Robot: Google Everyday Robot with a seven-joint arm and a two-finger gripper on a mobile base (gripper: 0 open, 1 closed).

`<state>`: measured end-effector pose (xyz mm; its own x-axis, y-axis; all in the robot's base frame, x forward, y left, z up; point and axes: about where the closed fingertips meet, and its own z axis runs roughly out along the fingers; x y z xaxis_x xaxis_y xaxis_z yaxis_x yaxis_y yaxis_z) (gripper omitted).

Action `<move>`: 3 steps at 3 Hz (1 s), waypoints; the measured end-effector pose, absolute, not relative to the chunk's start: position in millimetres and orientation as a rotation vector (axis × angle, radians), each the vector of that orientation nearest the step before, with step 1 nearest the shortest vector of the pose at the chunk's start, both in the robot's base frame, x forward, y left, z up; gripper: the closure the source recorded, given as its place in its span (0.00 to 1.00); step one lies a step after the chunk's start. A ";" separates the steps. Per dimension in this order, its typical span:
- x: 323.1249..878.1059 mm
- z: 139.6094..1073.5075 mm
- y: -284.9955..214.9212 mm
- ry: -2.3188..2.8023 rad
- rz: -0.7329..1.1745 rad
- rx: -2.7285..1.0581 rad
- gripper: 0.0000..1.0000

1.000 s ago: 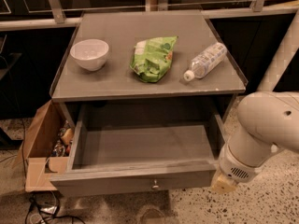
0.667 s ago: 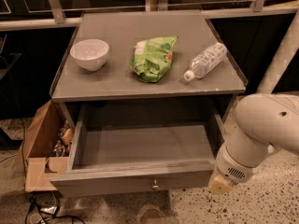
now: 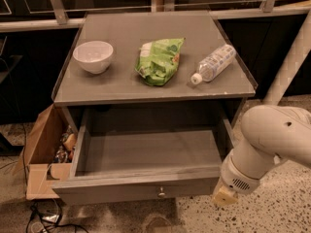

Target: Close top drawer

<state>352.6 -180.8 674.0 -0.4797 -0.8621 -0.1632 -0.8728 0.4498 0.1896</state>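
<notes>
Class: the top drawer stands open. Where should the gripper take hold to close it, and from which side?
Probably the round knob at the front centre of the top drawer, approached from the front: the only protrusion there. The gripper sits by the drawer's right front corner.

The gripper (image 3: 225,196) sits at lower right of the frame, just beside the right front corner of the top drawer (image 3: 121,192), and is largely hidden behind the wrist of the arm (image 3: 272,135). The arm is cut off by the right edge. At left, the cardboard box (image 3: 41,144) is partly hidden behind the drawer side; its contents are too small to identify. At lower left, the cables (image 3: 43,220) are cut by the bottom edge.
</notes>
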 end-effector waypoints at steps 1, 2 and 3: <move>359.7 665.9 -179.3 2.632 0.372 -1.606 1.00; 374.4 646.2 -178.0 2.628 0.357 -1.653 1.00; 377.6 645.6 -177.5 2.625 0.342 -1.653 1.00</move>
